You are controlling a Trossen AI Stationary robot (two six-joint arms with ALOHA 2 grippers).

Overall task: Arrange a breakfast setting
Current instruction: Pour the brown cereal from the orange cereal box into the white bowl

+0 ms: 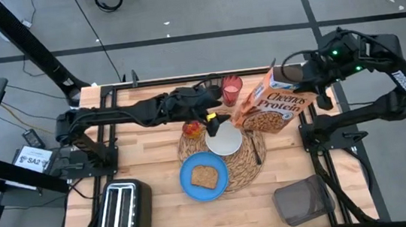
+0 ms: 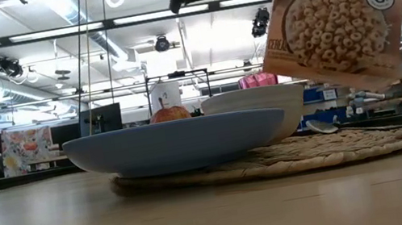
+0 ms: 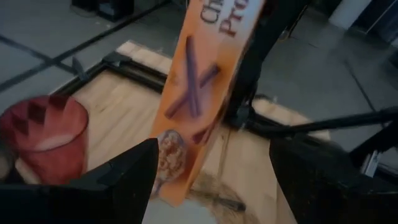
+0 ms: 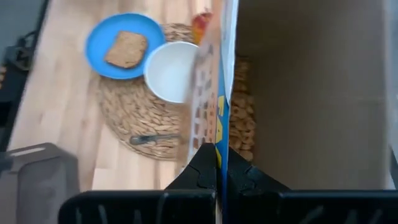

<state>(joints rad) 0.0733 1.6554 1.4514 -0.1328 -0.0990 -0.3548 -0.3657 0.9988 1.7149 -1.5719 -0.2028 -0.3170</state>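
My right gripper (image 1: 281,76) is shut on the orange Cheerios box (image 1: 274,104), held in the air just right of the white bowl (image 1: 223,138). The box also shows in the low view (image 2: 340,11). The bowl, a blue plate (image 1: 192,186) with a toast slice (image 1: 204,176), a red-yellow apple (image 1: 192,128) and a metal spoon (image 1: 256,150) rest on the round woven placemat (image 1: 247,162). A red cup (image 1: 232,89) stands behind the mat. My left gripper (image 3: 211,186) is open and empty above the apple and bowl, facing the box's narrow side (image 3: 193,93). My right gripper pinches one wall of the box at its open top (image 4: 219,144), one finger (image 4: 202,171) outside and one finger (image 4: 252,179) inside, coming from above. The box is lifted clear of the table and tilted; cereal (image 4: 242,124) shows inside it.
A silver two-slot toaster (image 1: 123,212) stands at the near left. A flat grey-brown container lies at the near right. Bare wood lies left of the mat and along the near edge.
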